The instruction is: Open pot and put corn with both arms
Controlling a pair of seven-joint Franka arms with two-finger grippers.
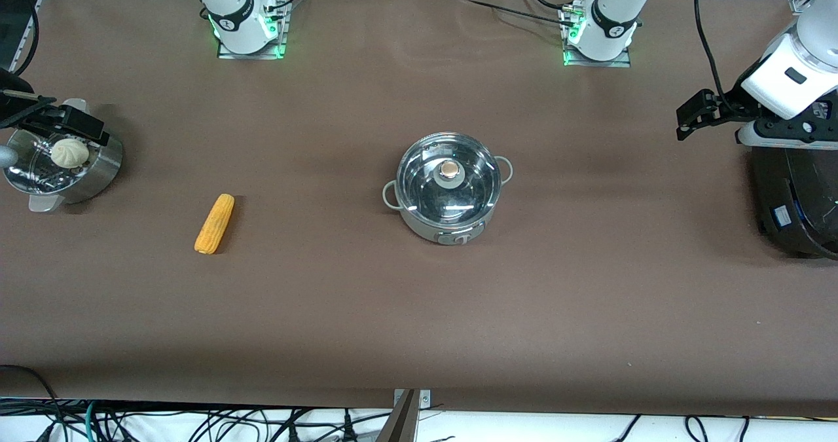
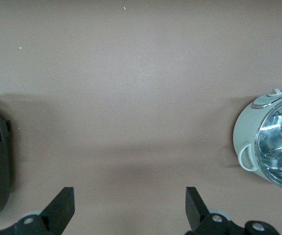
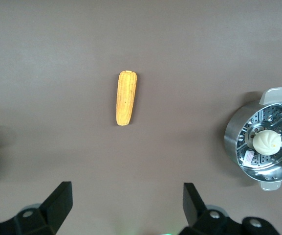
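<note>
The left claw [image 1: 684, 124] sits at the right edge of the front view, up in the air over bare brown tabletop [image 1: 419, 311] just beside the big black cooker [image 1: 795, 200]. Its white arm bends in from the upper right corner of that view. In the left wrist view the left claw [image 2: 130, 208] has its two black fingers [image 2: 62, 205] spread wide, and nothing is between them.

The right claw [image 1: 65, 124] is at the left edge of the front view, over the steel steamer [image 1: 98, 170]. A pale round bun [image 1: 69, 152] lies in the steamer. In the right wrist view the right claw [image 3: 127, 203] is spread wide too, and it holds nothing.

The pot [image 1: 449, 190] stands near the middle of the front view. Its glass lid [image 1: 449, 180] is on, with the copper knob [image 1: 449, 168] in the middle. Its dial [image 1: 461, 238] faces the bottom of the view. Its two loop handles stick out to the sides.

The corn [image 1: 215, 223] lies flat on the tabletop in the left half of the front view, between the steamer and the pot, and lower in the view than both. Its long side runs almost up and down, leaning a little, with the top end tipped toward the pot.

There is lots of bare tabletop all around the corn and the pot. The bottom half of the front view is open brown tabletop down to its edge.
</note>
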